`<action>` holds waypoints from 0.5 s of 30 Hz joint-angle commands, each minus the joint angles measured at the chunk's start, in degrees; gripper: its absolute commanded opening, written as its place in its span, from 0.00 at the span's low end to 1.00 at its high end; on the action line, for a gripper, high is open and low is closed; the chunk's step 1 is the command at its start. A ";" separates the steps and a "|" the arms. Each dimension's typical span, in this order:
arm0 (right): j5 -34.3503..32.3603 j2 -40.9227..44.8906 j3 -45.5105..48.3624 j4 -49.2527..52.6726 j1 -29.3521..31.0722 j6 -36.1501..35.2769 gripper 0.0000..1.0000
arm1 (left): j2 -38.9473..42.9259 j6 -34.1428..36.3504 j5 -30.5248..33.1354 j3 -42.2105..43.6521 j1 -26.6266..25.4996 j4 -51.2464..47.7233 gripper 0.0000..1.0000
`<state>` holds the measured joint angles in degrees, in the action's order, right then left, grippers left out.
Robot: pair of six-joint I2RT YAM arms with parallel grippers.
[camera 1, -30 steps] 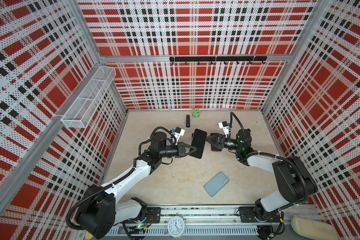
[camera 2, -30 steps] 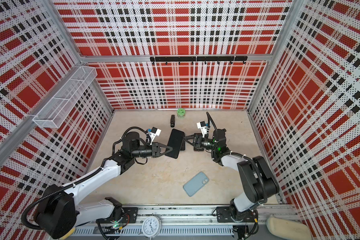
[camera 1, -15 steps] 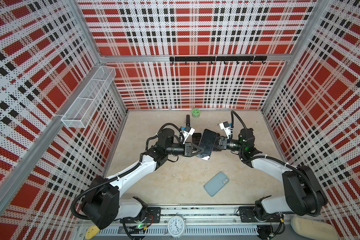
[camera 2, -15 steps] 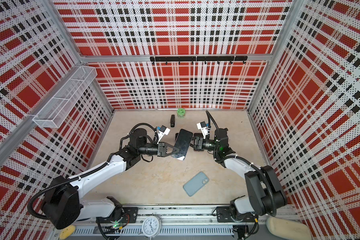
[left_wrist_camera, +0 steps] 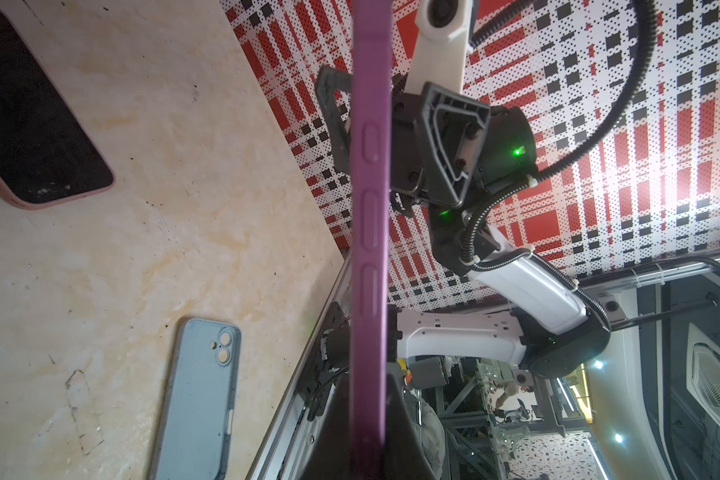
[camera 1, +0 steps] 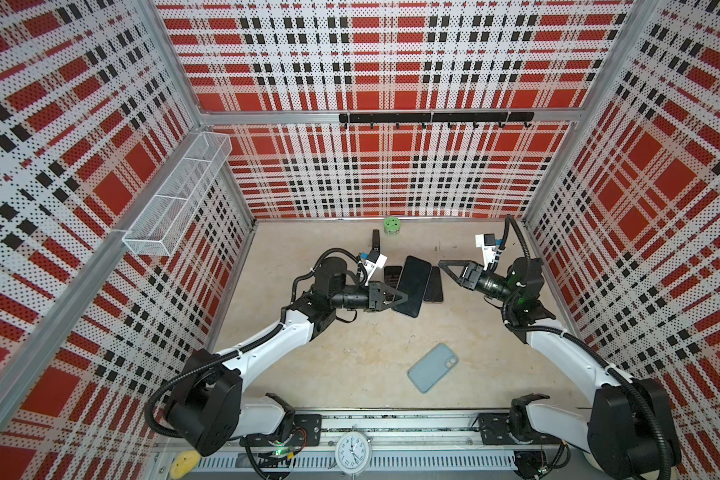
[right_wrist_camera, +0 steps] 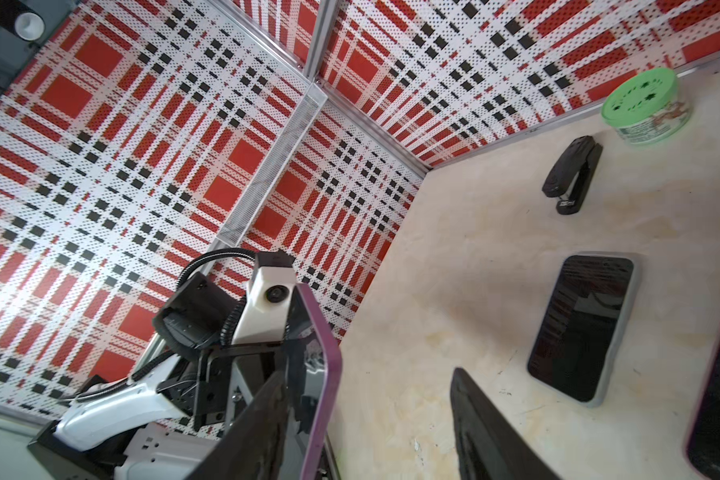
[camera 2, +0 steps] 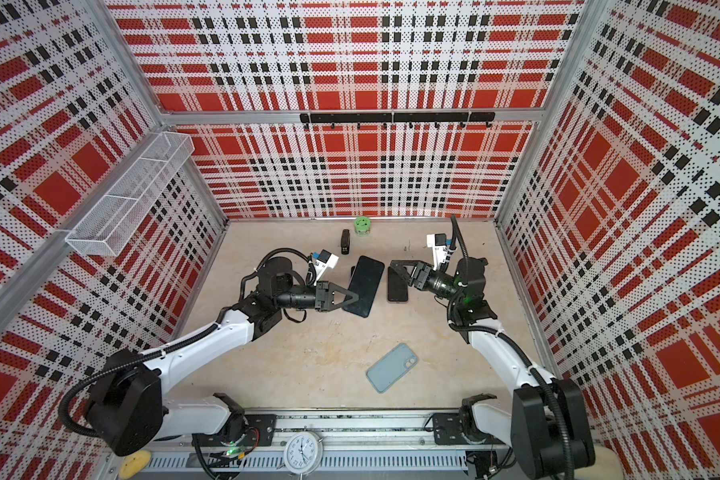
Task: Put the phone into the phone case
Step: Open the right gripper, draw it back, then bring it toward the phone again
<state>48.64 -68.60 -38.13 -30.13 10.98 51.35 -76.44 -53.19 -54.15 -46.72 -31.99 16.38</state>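
My left gripper [camera 1: 400, 297] is shut on the near end of the phone [camera 1: 411, 286], a black-screened slab with a purple rim [left_wrist_camera: 368, 208], and holds it raised above the table, nearly flat. My right gripper [camera 1: 444, 267] stands open just right of the phone's far end, apart from it. In the right wrist view the purple rim [right_wrist_camera: 321, 374] lies beside one finger [right_wrist_camera: 262, 419], with a wide gap to the other finger. The light blue phone case [camera 1: 432, 367] lies flat near the table's front, its camera holes showing in the left wrist view [left_wrist_camera: 202, 395].
Two other phones lie on the table under the held one: a pink-rimmed one [left_wrist_camera: 30, 124] and a grey-rimmed one [right_wrist_camera: 582, 328]. A black stapler [camera 2: 345, 242] and a green tub [camera 2: 362, 225] stand near the back wall. A wire basket [camera 1: 175, 195] hangs on the left wall.
The right gripper, which was at the phone's far edge half a second ago, has drawn back to the right. The left gripper still holds the phone, shifted slightly right.
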 commanded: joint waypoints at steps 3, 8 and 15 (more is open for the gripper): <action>5.96 -3.72 -0.84 -10.74 2.40 4.50 0.70 | -1.03 -3.16 -0.69 -0.21 -1.03 7.37 0.05; 6.55 -6.99 -2.80 -10.59 7.03 3.16 0.70 | -2.80 -6.64 -0.87 0.11 -1.94 12.82 0.05; 6.30 -9.02 -3.24 -15.89 8.62 6.09 0.53 | -5.72 -12.39 -1.28 1.02 -2.65 21.85 0.04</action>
<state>54.43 -77.25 -39.64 -39.53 19.53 56.18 -81.45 -61.43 -54.04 -46.15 -34.17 29.28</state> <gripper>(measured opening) 0.547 0.117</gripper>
